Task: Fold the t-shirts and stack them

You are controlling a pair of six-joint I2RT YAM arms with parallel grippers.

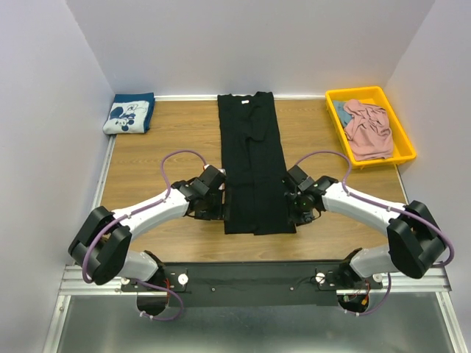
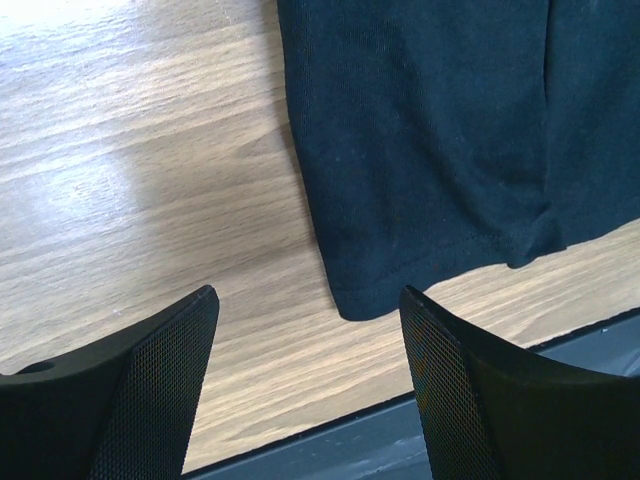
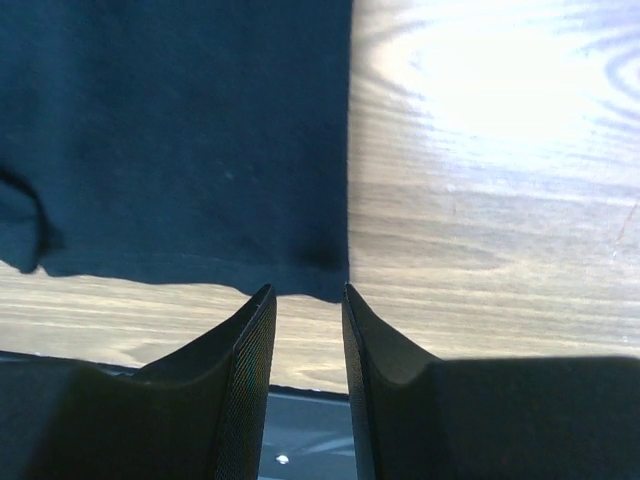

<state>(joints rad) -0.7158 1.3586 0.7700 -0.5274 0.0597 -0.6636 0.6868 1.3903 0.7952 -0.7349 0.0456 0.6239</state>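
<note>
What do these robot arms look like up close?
Both the left arm and right arm have white links with chunky black joints and a looping purple cable. Their fingers are black wedges with mesh-textured pads.

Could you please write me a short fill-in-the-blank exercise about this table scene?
The pink t-shirt lies in the ___ tray.
The folded navy t-shirt sits in the far ___ corner.
The left gripper has its jaws ___ near the black t-shirt hem.
Missing words: yellow; left; open.
</note>
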